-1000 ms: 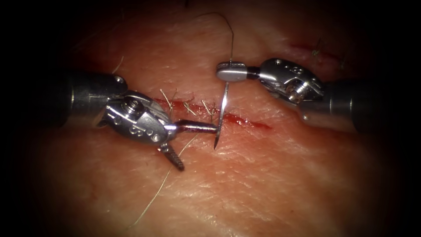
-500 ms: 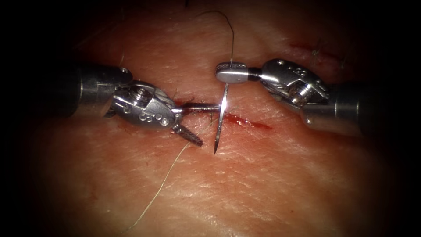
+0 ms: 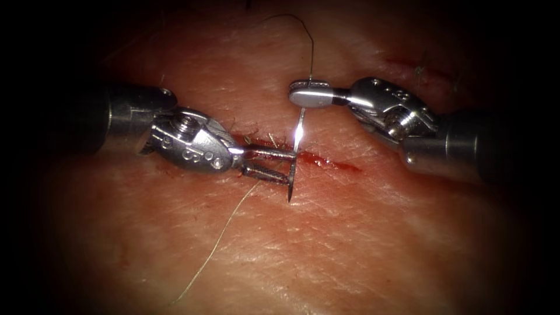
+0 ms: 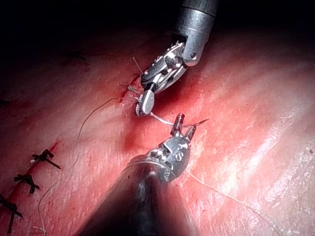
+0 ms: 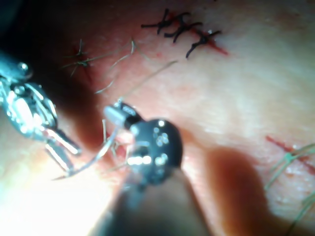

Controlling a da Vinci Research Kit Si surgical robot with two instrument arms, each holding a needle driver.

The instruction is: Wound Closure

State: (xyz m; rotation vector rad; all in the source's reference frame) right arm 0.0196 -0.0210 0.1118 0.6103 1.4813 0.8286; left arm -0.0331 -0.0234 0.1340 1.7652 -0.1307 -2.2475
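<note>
The right tool [image 3: 306,94] clamps the thin, stiff, slippery curved steel needle [image 3: 296,153] at its thread end, while the left tool's fingers [image 3: 274,154] straddle its tip half, slightly parted, above the pink tissue [image 3: 361,233].

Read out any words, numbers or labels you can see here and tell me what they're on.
Nothing can be read for certain.
Left tool's wrist: small engraved marks, too small to read.
Right tool's wrist: small engraved marks, too small to read.
For context: the right claw holds the needle near its thread end. The left claw is open around the needle near the tip and holds nothing. The needle appears clear of the tissue.
</note>
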